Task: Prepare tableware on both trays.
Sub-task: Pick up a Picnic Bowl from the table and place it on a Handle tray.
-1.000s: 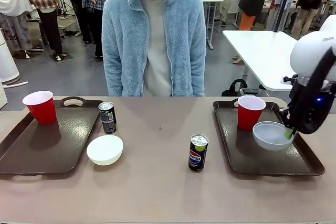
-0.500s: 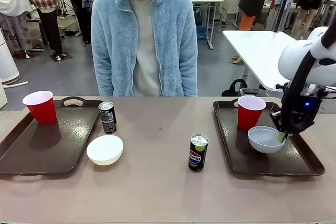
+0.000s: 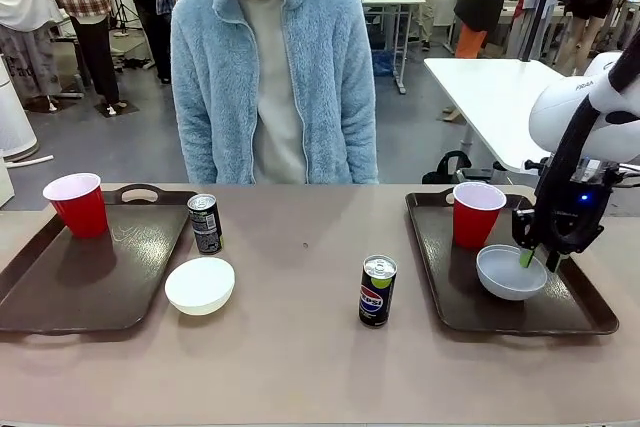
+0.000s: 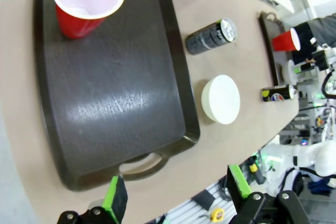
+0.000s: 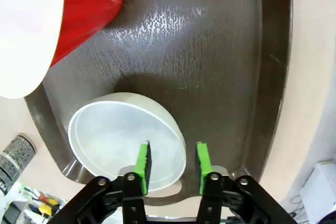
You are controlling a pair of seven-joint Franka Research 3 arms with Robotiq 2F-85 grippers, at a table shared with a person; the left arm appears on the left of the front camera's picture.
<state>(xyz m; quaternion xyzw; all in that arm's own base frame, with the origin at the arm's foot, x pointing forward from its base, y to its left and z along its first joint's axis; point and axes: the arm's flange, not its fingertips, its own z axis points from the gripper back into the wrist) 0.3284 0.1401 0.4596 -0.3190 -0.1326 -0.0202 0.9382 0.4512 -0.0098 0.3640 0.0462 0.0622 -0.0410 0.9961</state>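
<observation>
A pale grey-blue bowl (image 3: 509,273) rests on the right tray (image 3: 580,312), beside a red cup (image 3: 477,212). My right gripper (image 3: 537,259) hangs over the bowl's right rim. In the right wrist view the gripper (image 5: 172,163) is open, its green pads (image 5: 143,162) straddling the rim of the bowl (image 5: 121,140) with a gap. On the left tray (image 3: 90,282) stands the other red cup (image 3: 76,204). The white bowl (image 3: 200,285), a dark can (image 3: 205,223) and a second can (image 3: 377,290) stand on the bare table. My left gripper (image 4: 176,190) hovers open above the near handle of the left tray (image 4: 105,93).
A person in a light blue fleece jacket (image 3: 275,77) stands at the far side of the table, hands out of sight. A white table (image 3: 500,97) and several people stand farther back.
My right gripper carried the grey-blue bowl leftward, set it down on the right tray and let go of its rim. The person shifted slightly left.
</observation>
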